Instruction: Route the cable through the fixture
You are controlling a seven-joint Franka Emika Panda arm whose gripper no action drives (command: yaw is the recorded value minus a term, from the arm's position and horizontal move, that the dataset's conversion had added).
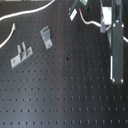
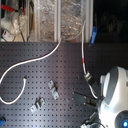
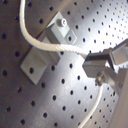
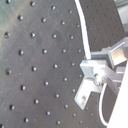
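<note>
The white cable (image 3: 50,46) lies draped across a grey bracket (image 3: 47,47) in the first wrist view, resting on the block just below its screw, which suggests the cord is being laid into this fixture and not merely carried past it. The gripper (image 3: 97,67) is closed on the cable just beside the bracket, a metal finger (image 3: 95,65) pinching the cord so that a short taut span bridges from finger to fixture, and the slack drops away below the grip. In the second exterior view the cable (image 2: 35,60) loops widely over the black perforated board (image 2: 60,70), its red band (image 2: 83,61) showing on the strand that runs down toward the arm (image 2: 112,97). Two more brackets (image 1: 46,36) and (image 1: 20,54) stand well apart from the gripper, toward the first exterior view's left, with nothing threaded through them; they probably wait for later passes. The long loose loop is the likely nuisance, since it could drag or snag as the cord is pulled onward, and the held span may slip off the block
</note>
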